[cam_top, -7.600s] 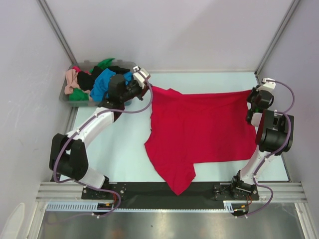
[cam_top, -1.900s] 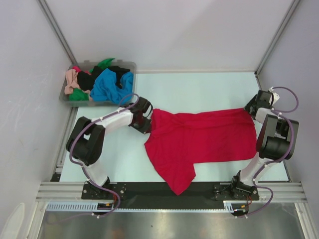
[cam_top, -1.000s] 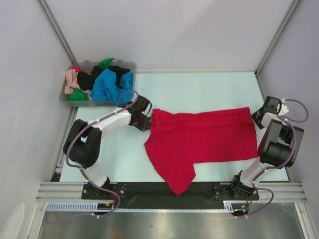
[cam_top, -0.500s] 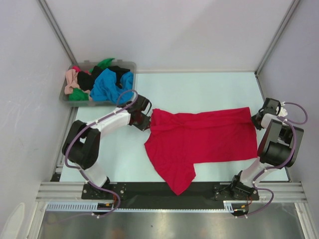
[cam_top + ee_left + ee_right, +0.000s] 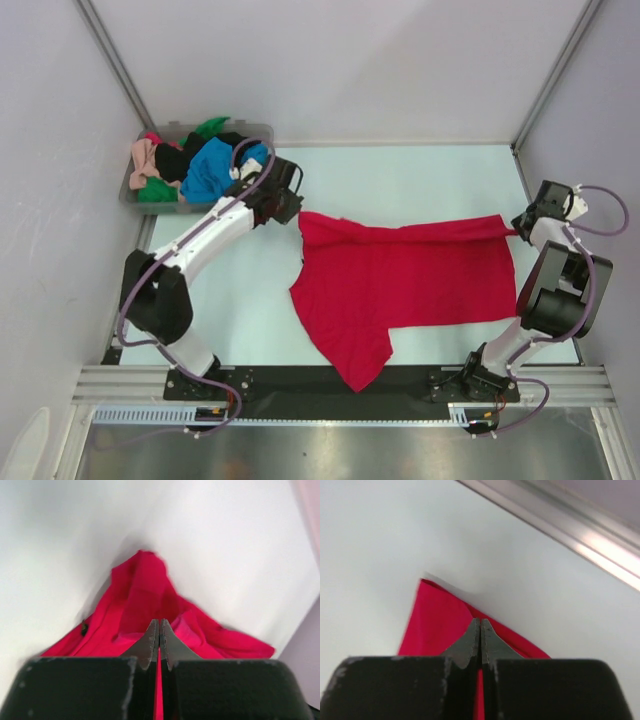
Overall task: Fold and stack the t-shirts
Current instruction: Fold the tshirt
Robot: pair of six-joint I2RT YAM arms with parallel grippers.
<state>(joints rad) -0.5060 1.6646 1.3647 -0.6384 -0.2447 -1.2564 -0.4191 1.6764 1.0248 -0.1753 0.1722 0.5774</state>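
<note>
The large red t-shirt (image 5: pixel 400 280) lies spread across the table, one sleeve pointing to the near edge. Its far edge is pulled taut and raised between both grippers. My left gripper (image 5: pixel 296 212) is shut on the shirt's far left corner; in the left wrist view red cloth (image 5: pixel 145 590) runs between the closed gripper (image 5: pixel 159 622). My right gripper (image 5: pixel 520 228) is shut on the far right corner, and the right wrist view shows the red cloth (image 5: pixel 435 615) pinched in the gripper (image 5: pixel 480 621). More t-shirts, blue (image 5: pixel 210 168), black, green and peach-pink, sit bunched in the bin.
The clear grey plastic bin (image 5: pixel 128 195) stands at the far left corner, just behind my left arm. An aluminium frame rail (image 5: pixel 580 535) and the right wall run close beside my right gripper. The black base rail lies along the near edge.
My right gripper is still shut on the shirt's far right corner. My left gripper has moved back toward the bin, and the shirt's far edge has lifted and stretched between the two.
</note>
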